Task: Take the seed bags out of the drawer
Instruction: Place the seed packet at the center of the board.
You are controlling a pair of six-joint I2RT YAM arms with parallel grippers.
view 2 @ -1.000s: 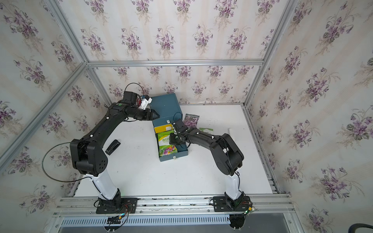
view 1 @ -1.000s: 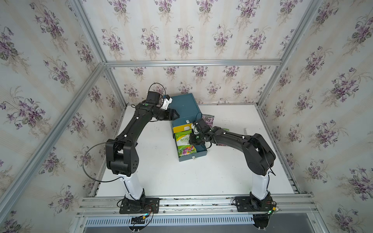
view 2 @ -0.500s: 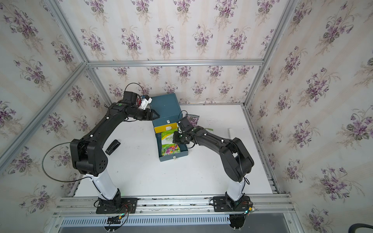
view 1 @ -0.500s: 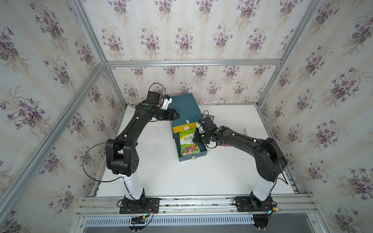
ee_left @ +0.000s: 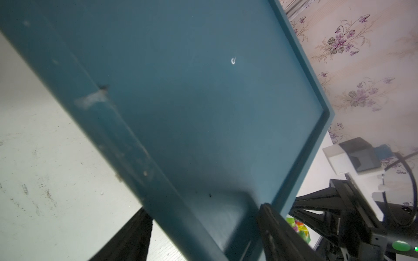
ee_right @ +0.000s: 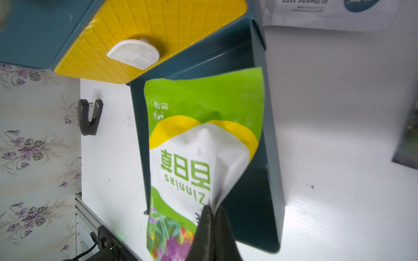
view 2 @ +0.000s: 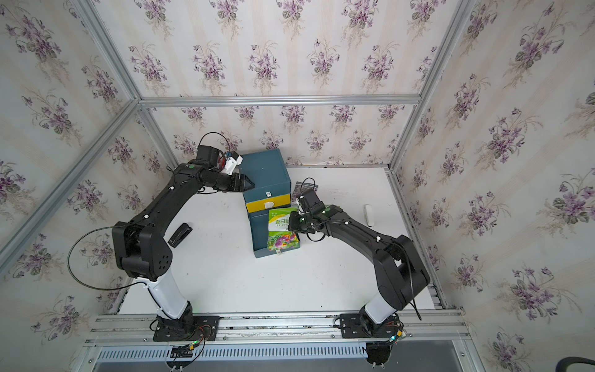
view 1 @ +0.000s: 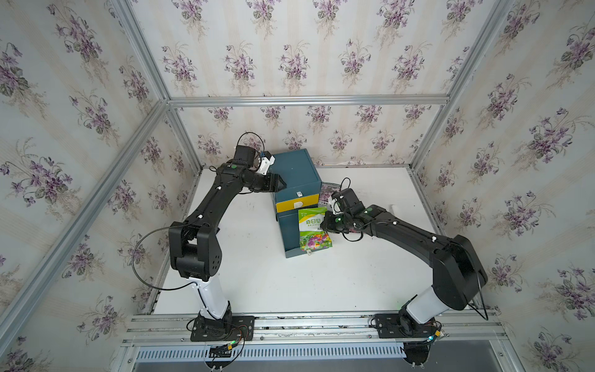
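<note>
The right gripper pinches the green seed bag over the blue drawer — yellow front at eleven o'clock.

Three seed bags, one cabinet, one stapler.

Both top views look steeply down from high above the front edge onto the whole table, sharing nearly the same scene. The left wrist camera sits close against the cabinet, facing the right arm. The right wrist camera looks closely along the seed bag over the open drawer, which both top views also show.
</note>
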